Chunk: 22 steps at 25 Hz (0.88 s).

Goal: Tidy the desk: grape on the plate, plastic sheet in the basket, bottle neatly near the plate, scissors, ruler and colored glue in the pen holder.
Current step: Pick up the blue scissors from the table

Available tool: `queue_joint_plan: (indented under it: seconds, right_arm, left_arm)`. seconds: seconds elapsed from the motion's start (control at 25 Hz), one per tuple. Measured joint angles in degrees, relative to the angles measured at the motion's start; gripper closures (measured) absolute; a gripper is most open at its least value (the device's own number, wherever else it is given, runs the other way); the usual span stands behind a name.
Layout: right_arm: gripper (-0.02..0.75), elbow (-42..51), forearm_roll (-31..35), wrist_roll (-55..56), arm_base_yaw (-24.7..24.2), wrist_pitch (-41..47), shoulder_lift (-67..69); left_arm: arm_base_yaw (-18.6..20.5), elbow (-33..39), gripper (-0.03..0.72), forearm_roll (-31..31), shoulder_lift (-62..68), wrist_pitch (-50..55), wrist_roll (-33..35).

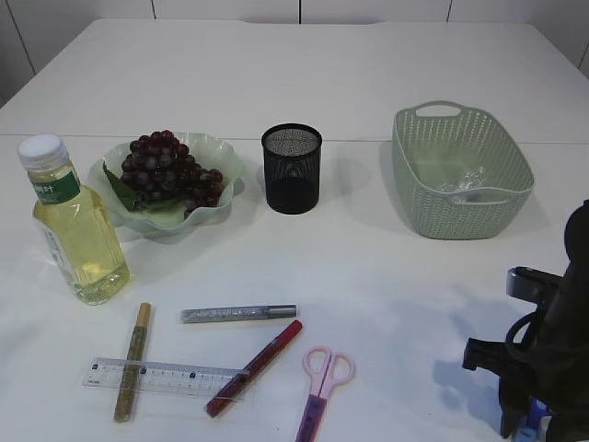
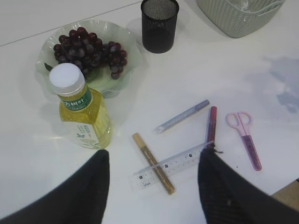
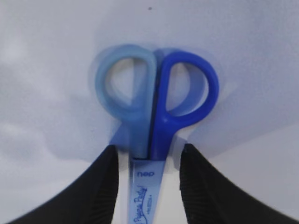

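Grapes lie on the green plate. The bottle stands upright left of it. The black pen holder stands mid-table. A plastic sheet lies in the basket. The ruler, gold glue, silver glue, red glue and pink scissors lie at the front. My left gripper is open, high above the ruler. My right gripper is open, its jaws either side of the blade of blue scissors on the table.
The right arm stands at the table's front right corner. In the left wrist view the bottle stands close to the left jaw, and the pink scissors lie to the right. The left arm does not show in the exterior view.
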Motion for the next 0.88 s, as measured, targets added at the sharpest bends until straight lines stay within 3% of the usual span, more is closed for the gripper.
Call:
queue_joint_plan:
  seconds: [0.44,0.88]
  right_arm:
    - [0.464,0.00,0.01,0.04,0.00,0.00,0.00]
    - [0.470,0.00,0.34,0.15,0.00,0.00,0.00]
  left_arm:
    - [0.00,0.00,0.253,0.00,0.00,0.00,0.00]
    - [0.00,0.00,0.253,0.00,0.00,0.00,0.00]
